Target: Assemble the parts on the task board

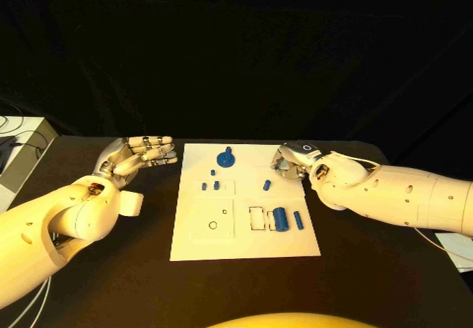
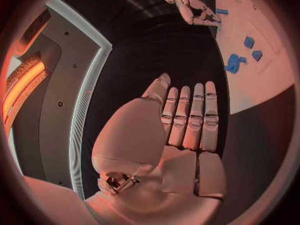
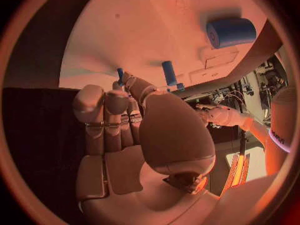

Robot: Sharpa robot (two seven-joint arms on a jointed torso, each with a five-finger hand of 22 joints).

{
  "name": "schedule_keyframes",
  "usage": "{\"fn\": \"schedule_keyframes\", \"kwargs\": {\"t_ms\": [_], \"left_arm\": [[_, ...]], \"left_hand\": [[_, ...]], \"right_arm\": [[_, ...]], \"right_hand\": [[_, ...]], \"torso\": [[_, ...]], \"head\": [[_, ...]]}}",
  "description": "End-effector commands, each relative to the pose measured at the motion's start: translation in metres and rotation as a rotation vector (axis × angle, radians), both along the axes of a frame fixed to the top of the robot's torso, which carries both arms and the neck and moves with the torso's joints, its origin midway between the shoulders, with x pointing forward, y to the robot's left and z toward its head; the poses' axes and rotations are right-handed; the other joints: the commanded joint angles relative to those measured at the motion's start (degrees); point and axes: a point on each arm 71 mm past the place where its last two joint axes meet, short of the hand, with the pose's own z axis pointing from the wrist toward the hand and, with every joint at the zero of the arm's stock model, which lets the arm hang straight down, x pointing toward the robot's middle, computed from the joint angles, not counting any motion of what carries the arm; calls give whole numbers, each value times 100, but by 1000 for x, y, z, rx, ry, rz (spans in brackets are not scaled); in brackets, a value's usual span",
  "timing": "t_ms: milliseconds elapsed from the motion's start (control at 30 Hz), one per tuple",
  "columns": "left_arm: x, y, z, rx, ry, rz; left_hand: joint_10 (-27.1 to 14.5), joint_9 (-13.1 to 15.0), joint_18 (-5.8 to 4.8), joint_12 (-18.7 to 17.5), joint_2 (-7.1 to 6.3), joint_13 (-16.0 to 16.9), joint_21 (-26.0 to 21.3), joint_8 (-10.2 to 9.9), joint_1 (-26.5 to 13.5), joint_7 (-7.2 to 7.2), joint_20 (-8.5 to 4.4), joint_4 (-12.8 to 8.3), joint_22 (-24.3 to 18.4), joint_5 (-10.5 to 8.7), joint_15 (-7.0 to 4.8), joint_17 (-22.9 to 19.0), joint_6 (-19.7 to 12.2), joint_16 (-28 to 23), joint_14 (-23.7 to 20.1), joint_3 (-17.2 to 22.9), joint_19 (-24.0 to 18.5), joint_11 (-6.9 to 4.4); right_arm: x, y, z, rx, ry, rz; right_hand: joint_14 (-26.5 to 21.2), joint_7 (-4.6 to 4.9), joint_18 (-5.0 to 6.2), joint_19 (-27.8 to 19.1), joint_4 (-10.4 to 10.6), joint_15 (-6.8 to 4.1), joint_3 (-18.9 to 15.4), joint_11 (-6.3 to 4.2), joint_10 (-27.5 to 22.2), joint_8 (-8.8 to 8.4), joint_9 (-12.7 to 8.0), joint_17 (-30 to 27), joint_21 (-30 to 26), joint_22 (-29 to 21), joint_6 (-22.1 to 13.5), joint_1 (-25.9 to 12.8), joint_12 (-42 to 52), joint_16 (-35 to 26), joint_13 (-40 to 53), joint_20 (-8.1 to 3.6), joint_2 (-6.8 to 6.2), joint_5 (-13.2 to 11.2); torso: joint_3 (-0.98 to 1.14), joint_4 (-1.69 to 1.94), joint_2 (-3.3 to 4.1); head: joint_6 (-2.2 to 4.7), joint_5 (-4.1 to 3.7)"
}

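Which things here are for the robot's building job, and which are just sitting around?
For the job:
- task board
- blue round part at the board's far end
- blue cylinder near the right edge
- small blue parts mid-board
- left hand, holding nothing
- right hand, over the board's far right corner

Just there:
- black table
- white box at the left edge
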Motion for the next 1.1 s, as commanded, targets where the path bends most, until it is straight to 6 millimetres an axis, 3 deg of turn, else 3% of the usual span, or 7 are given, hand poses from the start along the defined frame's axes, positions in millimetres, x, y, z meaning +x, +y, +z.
{"fn": "schedule_keyframes", "kwargs": {"t_ms": [33, 333, 500, 667, 867, 967, 1100], "left_arm": [[0, 0, 0, -8, 2, -7], [0, 1, -1, -6, 4, -5], [0, 1, -2, -6, 5, -5], [1, 0, -2, -7, 4, -1], [0, -5, -1, -3, -6, 6], [-1, -8, 0, -2, -10, 7], [0, -9, 0, -3, -13, 12]], "left_hand": [[-26, -9, 100, -13, -3, -6, 8, -14, -45, 32, 20, 15, -9, 8, 6, -4, 0, -14, -40, 13, 13, 7], [-37, -9, 114, -12, 10, -5, 6, -14, -42, 20, 34, 20, -11, 10, 8, -2, 22, -13, -49, 22, 6, 7], [-37, -9, 114, -12, 10, -5, 6, -14, -42, 20, 34, 20, -11, 10, 8, -2, 22, -13, -49, 22, 6, 7], [-38, -9, 123, -12, 6, -5, 8, -13, -42, 25, 41, 16, -10, 8, 11, -2, 24, -13, -54, 22, 2, 8], [-35, -9, 127, -12, 5, -5, 8, -13, -41, 34, 42, 16, -10, 10, 11, -2, 35, -12, -52, 23, 3, 9], [-35, -9, 127, -12, 5, -5, 8, -13, -41, 34, 42, 16, -10, 10, 11, -2, 35, -12, -52, 23, 3, 9], [-24, -9, 129, -11, 10, -5, 9, -13, -42, 36, 43, 22, -10, 9, 9, -2, 44, -12, -48, 30, 3, 6]], "right_arm": [[1, 0, 10, 47, -58, -6], [4, 1, 37, 117, -41, -19], [1, 7, 49, 160, -21, -6], [-10, 31, 51, 200, 4, 57], [-31, 70, 41, 203, 35, 171], [-40, 85, 34, 195, 40, 216], [-48, 103, 24, 185, 46, 261]], "right_hand": [[5, -11, -30, 397, -11, -42, 37, -298, 519, -4, -6, -13, 11, 603, 44, 93, 21, 35, 75, -118, 35, -18], [0, -7, -26, 396, -2, -41, 44, -296, 518, -6, -10, -26, -1, 601, 38, 99, 12, 41, 74, -119, 27, -5], [-3, -2, -20, 393, -3, -40, 43, -292, 516, -5, -11, -34, -14, 599, 35, 103, 10, 41, 74, -118, 28, 4], [-2, 3, -15, 393, -4, -39, 43, -290, 515, -7, -13, -39, -22, 598, 30, 106, 9, 43, 74, -117, 32, 7], [-6, 7, -7, 392, -12, -35, 37, -286, 507, -8, -17, -54, -45, 593, 22, 111, 6, 42, 72, -110, 36, 6], [-6, 7, -6, 392, -18, -35, 33, -285, 508, -7, -18, -61, -50, 592, 23, 112, 7, 44, 71, -109, 37, 16], [-6, 7, -4, 392, -24, -34, 29, -285, 508, -7, -19, -72, -62, 589, 25, 106, 7, 45, 71, -108, 35, 41]], "torso": [[-6, -4, 0], [-5, 1, 4], [-23, -5, -5], [-7, -11, 5], [-6, 9, -11], [-23, 3, -13], [-15, -1, -22]], "head": [[8, 6], [0, 42], [3, 78], [1, 146], [-31, 232], [-26, 302], [-45, 408]]}}
